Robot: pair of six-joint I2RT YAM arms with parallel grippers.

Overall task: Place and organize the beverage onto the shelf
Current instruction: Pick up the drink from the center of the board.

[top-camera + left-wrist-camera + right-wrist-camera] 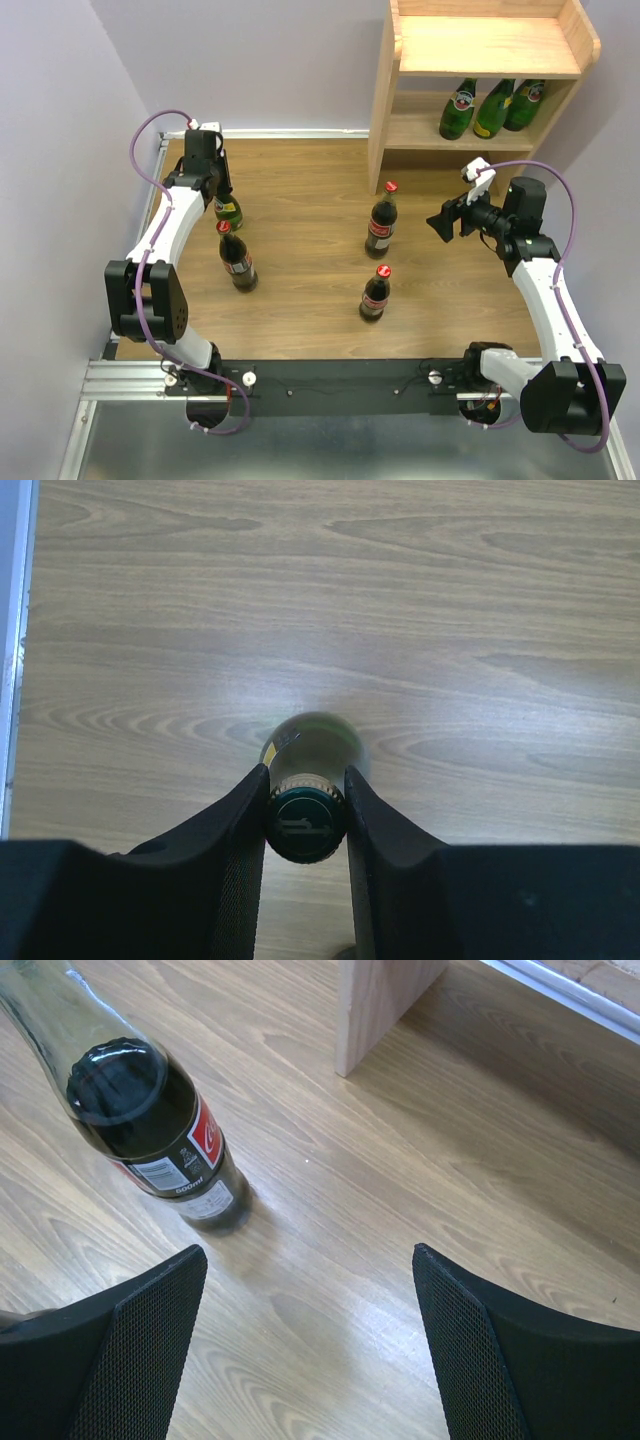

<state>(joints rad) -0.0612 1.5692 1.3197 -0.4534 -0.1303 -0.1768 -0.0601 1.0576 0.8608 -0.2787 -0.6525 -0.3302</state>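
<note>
The light wood shelf (487,48) stands at the back right, with three green bottles (492,108) on its lower tier. A fourth green bottle (229,211) stands upright at the back left of the table. My left gripper (222,192) is shut on its neck just under the cap (306,826), with the fingers (240,825) pressed against both sides. Three cola bottles with red caps stand on the table: left (238,262), middle (381,222) and front middle (375,295). My right gripper (440,222) is open and empty, right of the middle cola bottle (150,1130), which lies ahead and left of the jaws (310,1252).
The shelf's top board has a raised rim (590,35) and carries nothing. The shelf's left side panel (385,1005) stands just behind the middle cola bottle. A white rail (18,630) edges the table on the left by the wall. A metal rail (330,378) runs along the near edge.
</note>
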